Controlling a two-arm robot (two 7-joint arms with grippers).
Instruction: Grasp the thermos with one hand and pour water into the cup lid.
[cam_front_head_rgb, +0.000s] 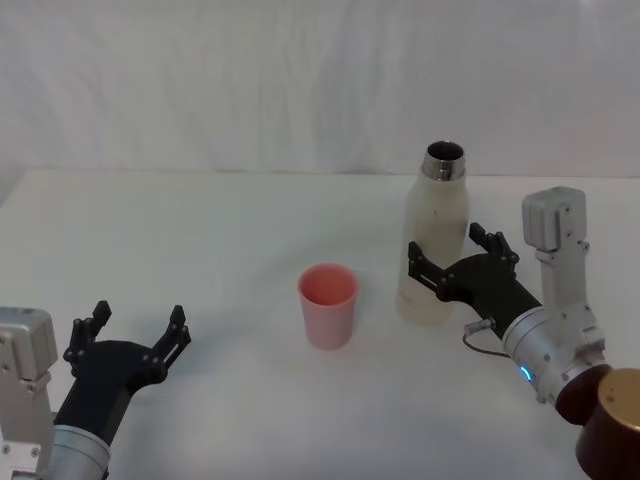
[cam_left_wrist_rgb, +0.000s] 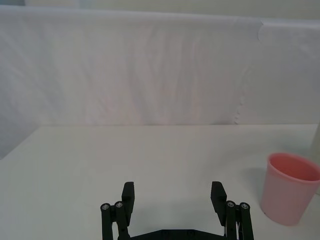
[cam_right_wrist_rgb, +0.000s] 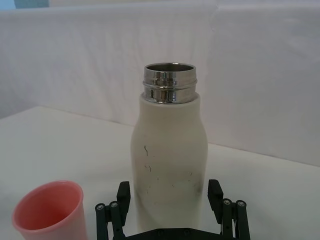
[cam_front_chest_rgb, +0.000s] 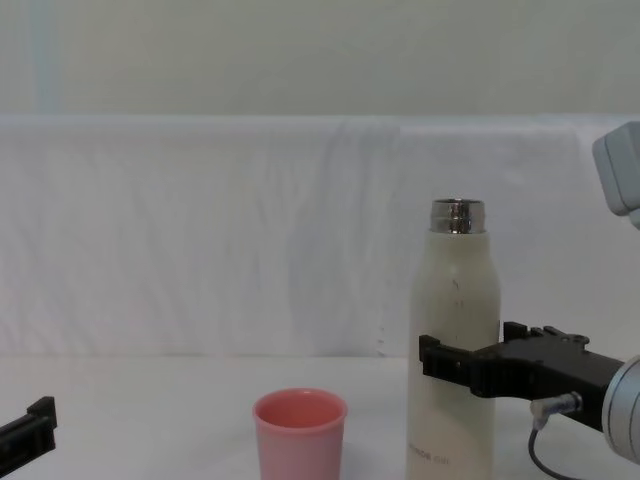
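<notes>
- Head view shows one thermos (cam_front_head_rgb: 436, 240), one cup lid (cam_front_head_rgb: 327, 304) and two grippers on one white table (cam_front_head_rgb: 200, 230).
- One thermos: cream-white, upright, right of centre, its steel neck (cam_right_wrist_rgb: 169, 83) uncapped and open at the top.
- One cup lid: salmon-pink, upright, mouth up, standing near the thermos on its left and slightly nearer the robot, not touching it.
- Writing: small dark lettering (cam_front_chest_rgb: 430, 456) sits near the thermos base in the chest view, too small to read.
- Right gripper (cam_front_head_rgb: 452, 257), the hand: its black fingers (cam_right_wrist_rgb: 215, 194) stand on either side of the thermos's lower body; whether they press it, I cannot tell.
- Left gripper (cam_front_head_rgb: 134, 327): at the near left, well apart from both things, fingers spread wide and holding nothing.
</notes>
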